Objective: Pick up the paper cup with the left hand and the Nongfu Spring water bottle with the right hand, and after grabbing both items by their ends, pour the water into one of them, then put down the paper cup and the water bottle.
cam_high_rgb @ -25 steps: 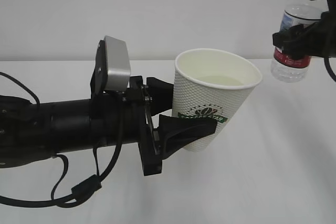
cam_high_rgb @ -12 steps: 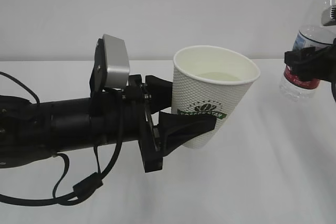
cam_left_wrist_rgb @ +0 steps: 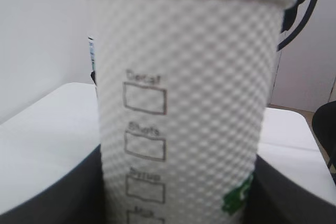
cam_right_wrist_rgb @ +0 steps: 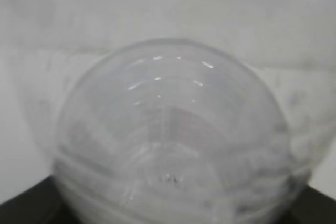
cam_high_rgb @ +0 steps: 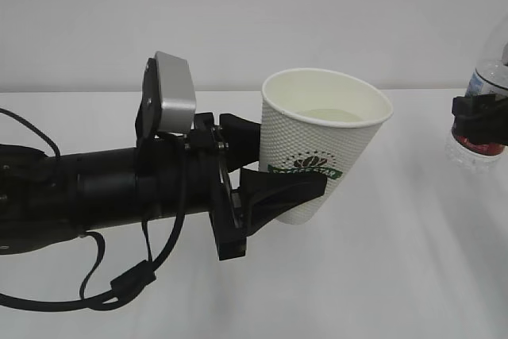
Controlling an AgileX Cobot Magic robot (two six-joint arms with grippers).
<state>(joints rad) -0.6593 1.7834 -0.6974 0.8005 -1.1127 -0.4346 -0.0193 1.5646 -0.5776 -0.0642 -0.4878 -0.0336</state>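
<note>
My left fingers (cam_high_rgb: pixel 274 166) pinch the cup (cam_high_rgb: pixel 321 148) by its lower wall, holding it tilted to the right above the table (cam_high_rgb: pixel 381 275), with water (cam_high_rgb: pixel 329 116) inside. My right fingers (cam_high_rgb: pixel 480 121) clamp the bottle (cam_high_rgb: pixel 484 85) around its label at the far right, well apart from the cup.

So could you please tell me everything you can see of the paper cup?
The paper cup is white, tapered, with a dimpled wall, a rolled rim and a dark green logo; the left wrist view shows printed checkboxes on its side. It leans to the right, off the table, clamped at its lower half by the left end effector. A little pale liquid shows inside.
</note>
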